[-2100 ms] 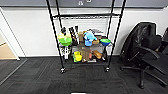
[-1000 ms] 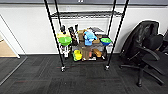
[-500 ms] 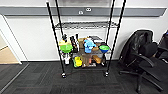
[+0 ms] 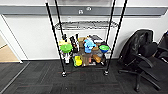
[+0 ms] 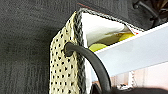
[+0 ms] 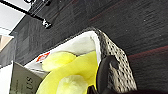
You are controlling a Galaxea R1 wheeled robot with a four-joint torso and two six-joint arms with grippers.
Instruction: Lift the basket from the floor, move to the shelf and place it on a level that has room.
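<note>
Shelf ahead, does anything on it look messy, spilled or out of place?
The shelf's lower tier is crammed with jumbled items, green bowls among them. Nothing has spilled onto the carpet. The middle tier looks bare.

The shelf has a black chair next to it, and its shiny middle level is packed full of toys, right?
Not quite. In the head view the shelf's middle level is bare; the toys crowd the tier below it. The black chair does stand beside the shelf.

The shelf (image 4: 86,45) is standing on the dark grey carpet floor (image 4: 37,80); its middle wire tier (image 4: 86,25) is lying bare, green bowls (image 4: 66,48) and a blue toy (image 4: 89,45) are crowding the tier below.
</note>
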